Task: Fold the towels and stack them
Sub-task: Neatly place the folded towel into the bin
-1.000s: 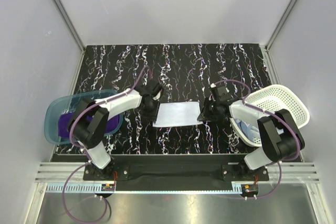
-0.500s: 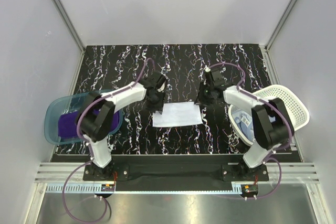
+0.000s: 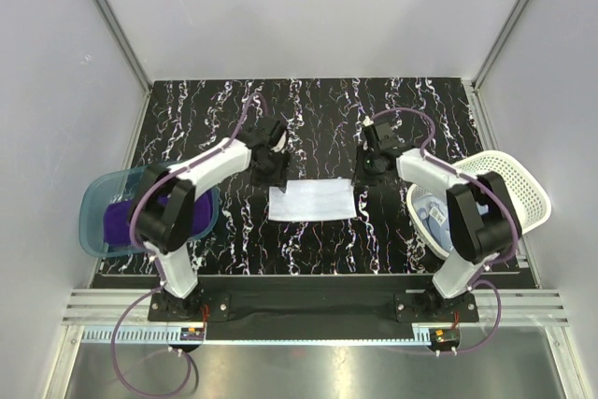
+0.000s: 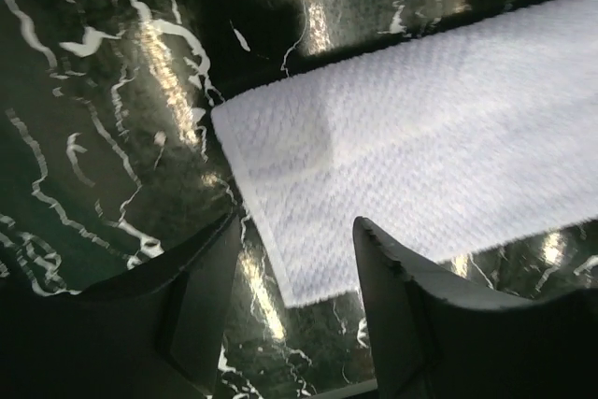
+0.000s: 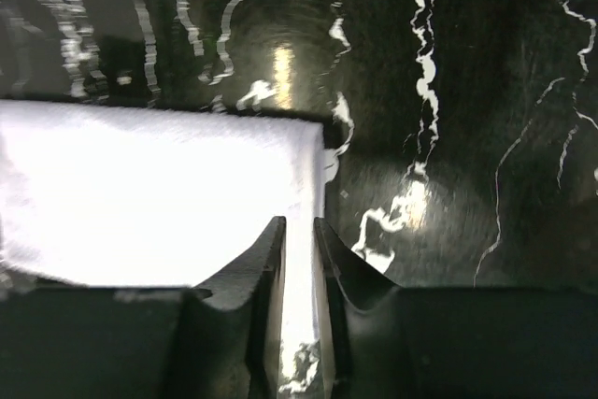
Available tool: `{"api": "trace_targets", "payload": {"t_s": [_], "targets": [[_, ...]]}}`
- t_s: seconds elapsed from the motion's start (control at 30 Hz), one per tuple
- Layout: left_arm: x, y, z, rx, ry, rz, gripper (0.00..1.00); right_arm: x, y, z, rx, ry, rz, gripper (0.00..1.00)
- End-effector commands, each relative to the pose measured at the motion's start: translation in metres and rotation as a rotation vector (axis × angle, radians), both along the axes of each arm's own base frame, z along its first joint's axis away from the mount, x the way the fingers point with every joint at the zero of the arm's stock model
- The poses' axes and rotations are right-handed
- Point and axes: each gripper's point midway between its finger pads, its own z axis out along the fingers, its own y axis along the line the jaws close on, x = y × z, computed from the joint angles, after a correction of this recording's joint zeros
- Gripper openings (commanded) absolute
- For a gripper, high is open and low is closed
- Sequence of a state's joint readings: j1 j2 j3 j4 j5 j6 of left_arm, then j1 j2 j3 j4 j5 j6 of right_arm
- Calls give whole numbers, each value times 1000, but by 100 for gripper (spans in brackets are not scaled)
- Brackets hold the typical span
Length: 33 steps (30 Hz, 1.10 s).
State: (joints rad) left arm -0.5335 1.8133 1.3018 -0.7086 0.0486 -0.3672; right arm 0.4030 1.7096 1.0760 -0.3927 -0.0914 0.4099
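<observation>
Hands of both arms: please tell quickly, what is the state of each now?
Left hand: open, holding nothing, above the white rectangular cloth towel.
Right hand: nearly closed at the towel's edge; a grip cannot be told.

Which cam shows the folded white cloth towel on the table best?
Top external: the white folded cloth towel appears almost whole, lying flat. Left wrist shows only one end with a corner; right wrist only an overexposed corner.
</observation>
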Motion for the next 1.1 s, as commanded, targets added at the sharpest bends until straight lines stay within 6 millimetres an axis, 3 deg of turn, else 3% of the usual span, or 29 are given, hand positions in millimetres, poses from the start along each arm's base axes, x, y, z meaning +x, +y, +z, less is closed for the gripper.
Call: {"api": "trace_targets", "payload": {"t_s": [0.0,0.13,0.27,0.3,0.4,0.5,0.67,0.93,1.03,1.07], "targets": [[9,12,55,-33,-151,15,58,-1,7,48,64,-86,23,25],[-6,15,39,-123,-112,38,60,-13,7,66,106,-118,27,33],[-18,17,15,-191,-60,78,60,-19,4,80,112,-144,28,52],[-18,17,12,-198,-56,84,60,-19,3,84,113,-154,26,64],[-12,17,5,-225,-74,111,60,-23,0,95,117,-183,31,83],[-7,10,0,-278,-89,120,60,-26,-2,102,120,-201,30,92],[-13,5,-18,-313,-57,142,59,-30,-7,101,108,-217,24,99],[-24,7,-47,-292,3,171,58,-28,-8,98,101,-221,19,100],[-28,6,-53,-270,18,164,50,-27,-6,98,107,-219,21,100],[-30,6,-55,-254,26,166,42,-27,-6,98,107,-217,23,100]]}}
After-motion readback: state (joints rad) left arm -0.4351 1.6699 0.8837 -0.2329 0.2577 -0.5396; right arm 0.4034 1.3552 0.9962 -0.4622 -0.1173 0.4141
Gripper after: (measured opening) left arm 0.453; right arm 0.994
